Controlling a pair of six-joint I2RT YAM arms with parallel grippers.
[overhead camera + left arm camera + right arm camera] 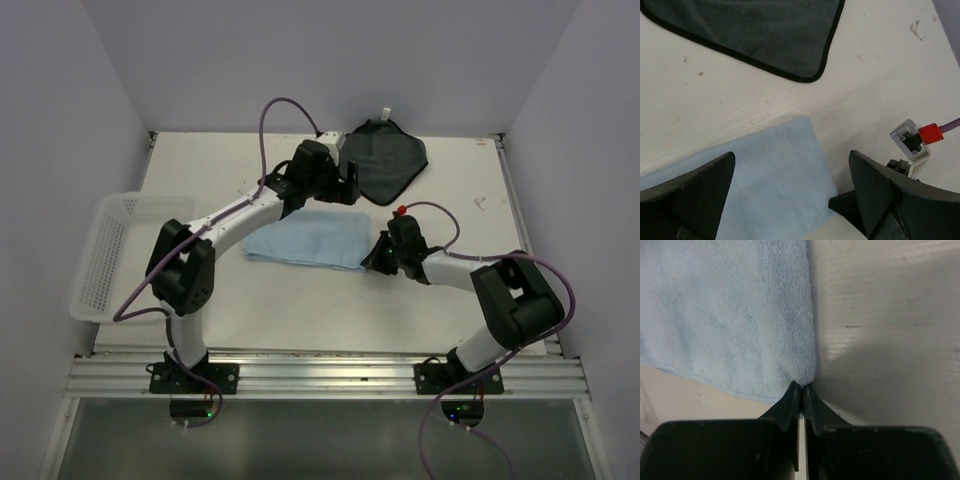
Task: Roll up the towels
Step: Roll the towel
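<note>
The light blue towel (305,240) lies folded flat in the middle of the table. My right gripper (372,260) is at its near right corner, and in the right wrist view the fingers (801,386) are pressed together with that corner of the blue towel (730,315) pinched between them. My left gripper (792,155) hangs wide open over the far right part of the blue towel (765,185), holding nothing. The dark towel (388,160) lies spread flat at the back, with a black hem (765,30) and a small white tag (383,113).
A white mesh basket (105,255) overhangs the table's left edge. The right arm's wrist with its red connector (930,134) sits just right of the blue towel. Walls close in on the table at the left, right and back.
</note>
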